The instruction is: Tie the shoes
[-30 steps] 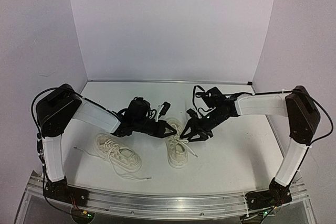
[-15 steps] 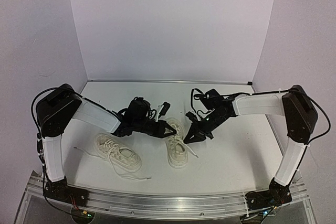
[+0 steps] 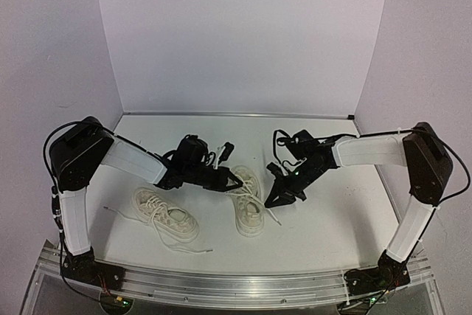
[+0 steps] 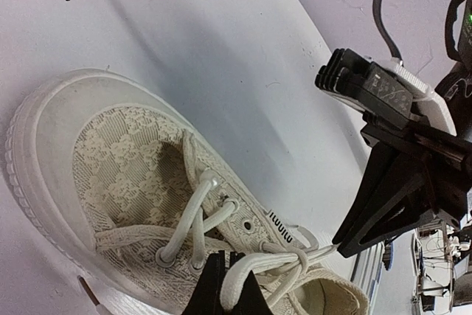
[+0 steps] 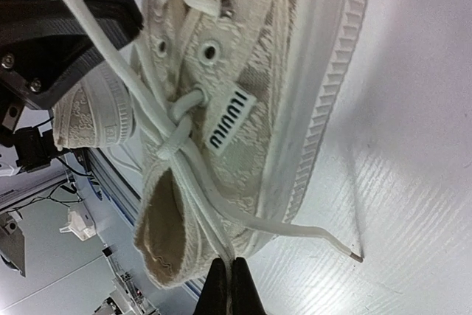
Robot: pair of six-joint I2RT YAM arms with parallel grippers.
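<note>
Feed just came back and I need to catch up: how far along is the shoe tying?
Done: the shoe between the grippers looks to have a first knot by its top eyelets. In hand: left gripper and right gripper are each shut on a lace loop of it, pulling the bow tight. Left: finish tightening the bow, then the other shoe, untied.

— What's on the surface [image 3: 332, 208] from where you sit?
— I see two cream shoes lying on it, near each other but apart. The left shoe [image 3: 167, 216] lies at an angle, its laces [image 3: 190, 248] trailing loose towards the near edge.
— And the other?
— The right shoe [image 3: 249, 212] has a lace [image 3: 273, 217] lying out to its right.
</note>
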